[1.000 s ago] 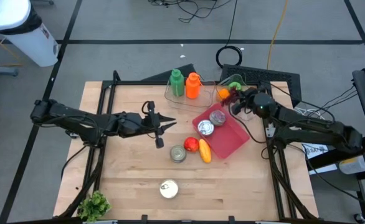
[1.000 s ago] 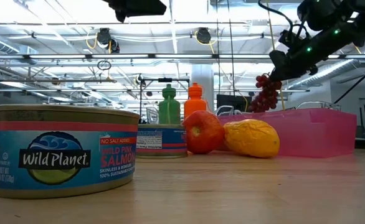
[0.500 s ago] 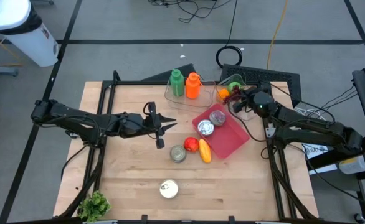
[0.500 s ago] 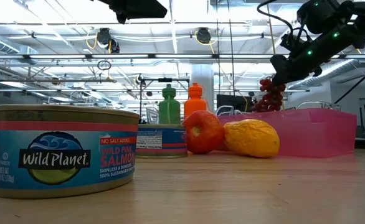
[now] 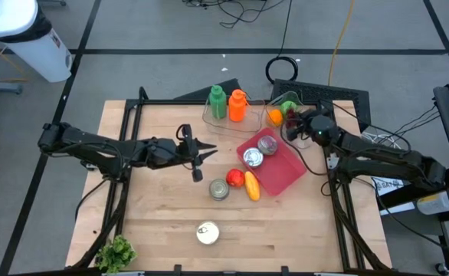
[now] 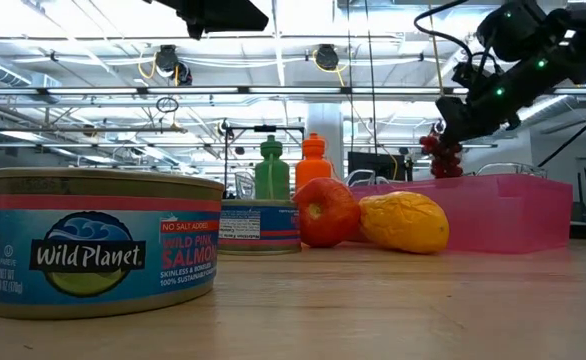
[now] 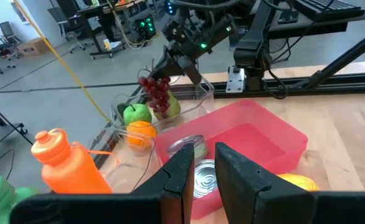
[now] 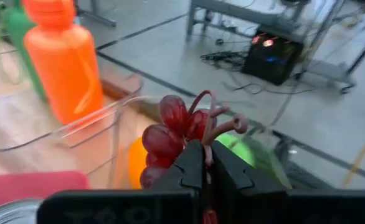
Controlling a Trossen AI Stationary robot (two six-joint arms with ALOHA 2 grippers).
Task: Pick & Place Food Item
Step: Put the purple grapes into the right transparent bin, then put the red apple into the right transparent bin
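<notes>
While the left tool (image 5: 198, 156) waits mid-counter, apparently nearly closed and empty, the right tool (image 8: 202, 163) grips the grape bunch (image 7: 158, 93) aloft at 1 o'clock, above the clear bin (image 7: 195, 93) beside the pink tray (image 5: 284, 170).

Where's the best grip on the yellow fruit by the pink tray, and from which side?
Grip the yellow fruit across its narrow middle, coming straight down from above. It lies flat and elongated on the table, angled, so the jaws should close across its short axis. The apple sits close on one side and the pink tray on the other, so a side approach looks crowded.
</notes>
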